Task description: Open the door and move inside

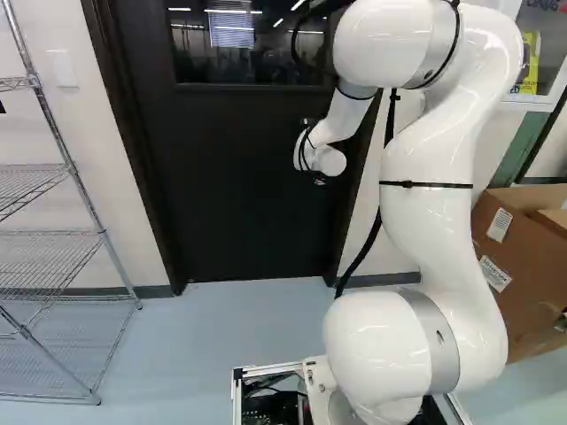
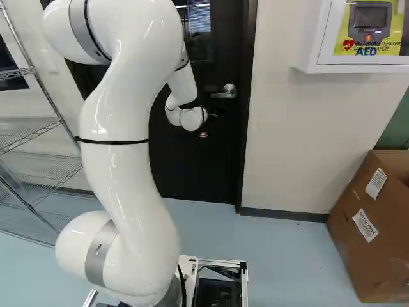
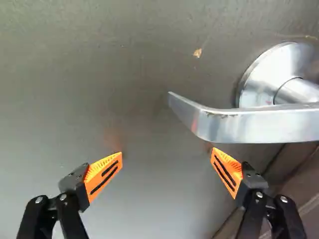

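Observation:
In the right base view the black gripper [image 2: 213,116] barely shows past the wrist, close to the door and just below its silver lever handle [image 2: 227,91]. The dark door [image 1: 239,195] stands closed in its frame. In the wrist view the gripper [image 3: 167,152] is open, its orange pads wide apart with nothing between them. The lever handle [image 3: 259,124] lies ahead of and beside the fingers; its free end reaches across ahead of the gap, close to one fingertip. Whether that fingertip touches the lever I cannot tell. Behind both spreads the door's face [image 3: 75,99].
A wire shelf rack [image 1: 53,235] stands by the wall left of the door. Right of the door are a white AED cabinet [image 2: 313,38] on the wall and a cardboard box [image 2: 370,236] on the floor. The door frame [image 2: 246,128] runs close beside the handle.

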{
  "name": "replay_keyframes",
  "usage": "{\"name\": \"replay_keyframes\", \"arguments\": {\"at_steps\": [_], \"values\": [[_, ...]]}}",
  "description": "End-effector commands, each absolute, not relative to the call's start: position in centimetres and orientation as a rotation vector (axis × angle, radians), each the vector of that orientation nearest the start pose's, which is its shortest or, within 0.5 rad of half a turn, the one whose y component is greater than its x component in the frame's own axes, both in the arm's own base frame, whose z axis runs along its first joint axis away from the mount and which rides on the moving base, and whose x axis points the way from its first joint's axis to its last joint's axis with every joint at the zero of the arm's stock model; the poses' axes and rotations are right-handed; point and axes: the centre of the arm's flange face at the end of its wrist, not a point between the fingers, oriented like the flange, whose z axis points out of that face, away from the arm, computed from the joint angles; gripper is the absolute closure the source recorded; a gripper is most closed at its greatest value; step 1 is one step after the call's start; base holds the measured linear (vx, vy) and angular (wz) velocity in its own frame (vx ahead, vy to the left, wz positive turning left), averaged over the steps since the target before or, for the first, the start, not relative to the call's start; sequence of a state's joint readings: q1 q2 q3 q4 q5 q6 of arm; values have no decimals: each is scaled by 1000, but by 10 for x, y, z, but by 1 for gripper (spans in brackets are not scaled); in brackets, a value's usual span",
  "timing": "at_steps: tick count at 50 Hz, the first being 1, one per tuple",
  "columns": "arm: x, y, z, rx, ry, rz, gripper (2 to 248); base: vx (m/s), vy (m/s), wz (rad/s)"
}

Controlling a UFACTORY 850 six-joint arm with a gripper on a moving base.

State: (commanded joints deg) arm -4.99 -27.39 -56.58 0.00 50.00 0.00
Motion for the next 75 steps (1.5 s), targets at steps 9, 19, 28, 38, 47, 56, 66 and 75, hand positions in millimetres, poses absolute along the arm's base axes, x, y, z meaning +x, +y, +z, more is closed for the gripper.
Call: {"name": "replay_keyframes", "arguments": {"at_steps": [9,19,28,38,47,56,66,75], "values": [[622,-53,392,-2449,104,-2051,3,0,0,0],[643,-53,389,-2434,101,-2068,3,0,0,0],[661,-54,386,-2419,98,-2085,3,0,0,0],[681,-52,382,-2400,90,-2103,3,0,0,0],[699,-49,378,-2380,72,-2119,3,0,0,0],[717,-46,375,-2360,62,-2137,3,0,0,0],[737,-43,370,-2335,55,-2158,3,0,0,0],[754,-41,365,-2313,50,-2179,3,0,0,0]]}}
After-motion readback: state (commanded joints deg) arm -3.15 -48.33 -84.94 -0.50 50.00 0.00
